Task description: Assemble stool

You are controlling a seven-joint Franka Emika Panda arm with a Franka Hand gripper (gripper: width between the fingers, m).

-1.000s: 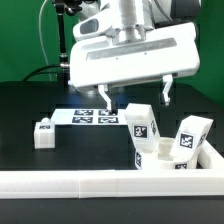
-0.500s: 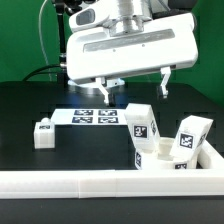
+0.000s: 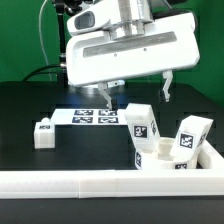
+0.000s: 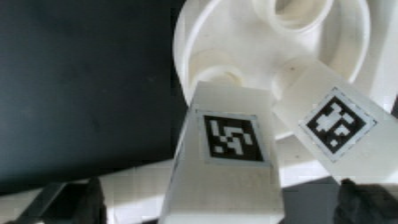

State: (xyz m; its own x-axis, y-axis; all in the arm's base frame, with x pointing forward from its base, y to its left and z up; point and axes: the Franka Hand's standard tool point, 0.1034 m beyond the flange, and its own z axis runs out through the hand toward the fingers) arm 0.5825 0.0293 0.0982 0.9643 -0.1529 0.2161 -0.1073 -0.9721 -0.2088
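Observation:
The stool seat (image 3: pixel 158 158) is a white round disc lying against the corner of the rail at the exterior view's right. Two tagged white legs stand up from it, one (image 3: pixel 142 122) nearer the middle and one (image 3: pixel 189 137) further right. A third leg (image 3: pixel 42 133) lies loose on the black table at the exterior view's left. My gripper (image 3: pixel 135 93) hangs open and empty above the seat and the nearer leg. In the wrist view the seat (image 4: pixel 249 40) and both tagged legs (image 4: pixel 228 145) (image 4: pixel 340 120) show between my dark fingertips (image 4: pixel 61 204).
The marker board (image 3: pixel 92 117) lies flat on the table behind the loose leg. A long white L-shaped rail (image 3: pixel 90 181) runs along the front and up the exterior view's right side. The table is black.
My gripper hand has tilted slightly, its side at the exterior view's right rising a little. The stool parts have not moved.

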